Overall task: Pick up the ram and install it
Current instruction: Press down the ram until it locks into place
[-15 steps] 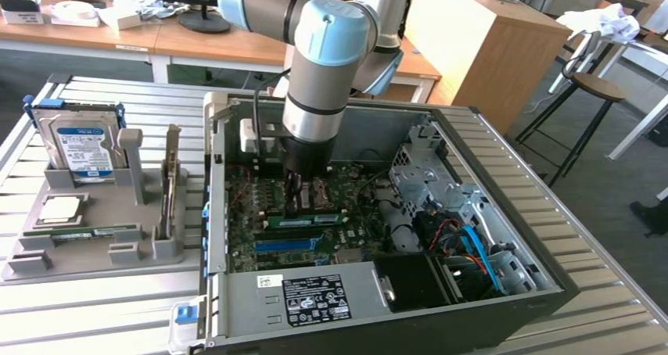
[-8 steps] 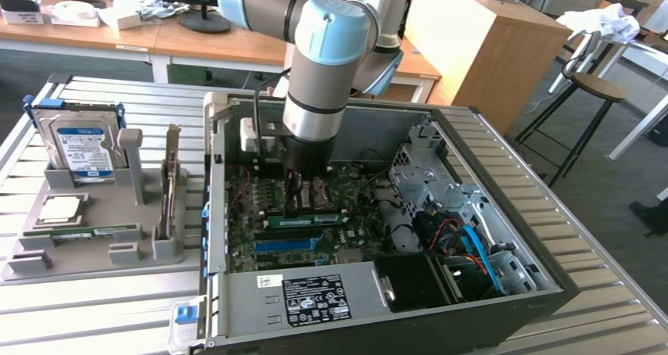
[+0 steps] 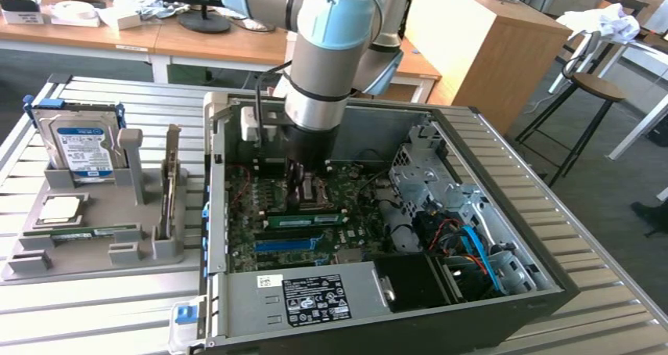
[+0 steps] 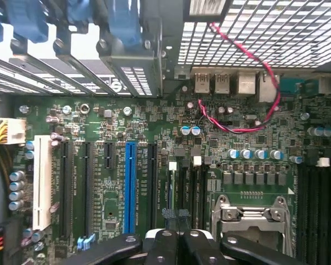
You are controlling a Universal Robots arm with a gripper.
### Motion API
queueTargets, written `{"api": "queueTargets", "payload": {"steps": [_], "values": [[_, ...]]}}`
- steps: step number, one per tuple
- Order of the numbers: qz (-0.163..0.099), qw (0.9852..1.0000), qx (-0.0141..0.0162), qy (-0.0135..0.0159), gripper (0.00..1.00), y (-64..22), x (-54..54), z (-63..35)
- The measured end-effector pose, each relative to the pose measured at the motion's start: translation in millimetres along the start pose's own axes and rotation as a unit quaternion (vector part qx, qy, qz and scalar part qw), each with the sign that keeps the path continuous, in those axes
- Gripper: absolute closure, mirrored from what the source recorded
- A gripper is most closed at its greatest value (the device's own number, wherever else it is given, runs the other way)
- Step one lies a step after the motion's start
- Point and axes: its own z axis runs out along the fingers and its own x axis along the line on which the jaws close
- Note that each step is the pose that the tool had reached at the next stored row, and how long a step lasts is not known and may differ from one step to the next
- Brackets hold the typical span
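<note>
Progress looks far along, judging from how things lie: a long, thin green circuit-board ram stick with black chips sits level in a slot of the green motherboard inside the open grey computer case, just beside the blue plastic slot strip on the side away from the case's labelled front wall. It appears seated rather than tilted, though whether its end latches have caught is too small to tell.

The black two-finger gripper of the grey and light-blue arm hangs inside the case, just above the board and near the ram's far long edge. Its fingers are pressed together; in the wrist view the gripper shows dark fingers meeting with nothing between them, over the motherboard next to the silver processor socket frame. It holds nothing.

On the exterior view's left of the case, the grey plastic parts holder carries a hard drive with a white and blue label and an upright expansion card, and another thin green board lies in its groove.
</note>
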Motion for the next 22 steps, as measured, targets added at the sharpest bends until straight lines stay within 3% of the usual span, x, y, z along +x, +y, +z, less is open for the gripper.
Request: {"api": "queueTargets", "payload": {"steps": [22], "values": [[0.001, 1.0, 0.0, 0.0, 0.9, 0.4, 0.3, -55.5]]}}
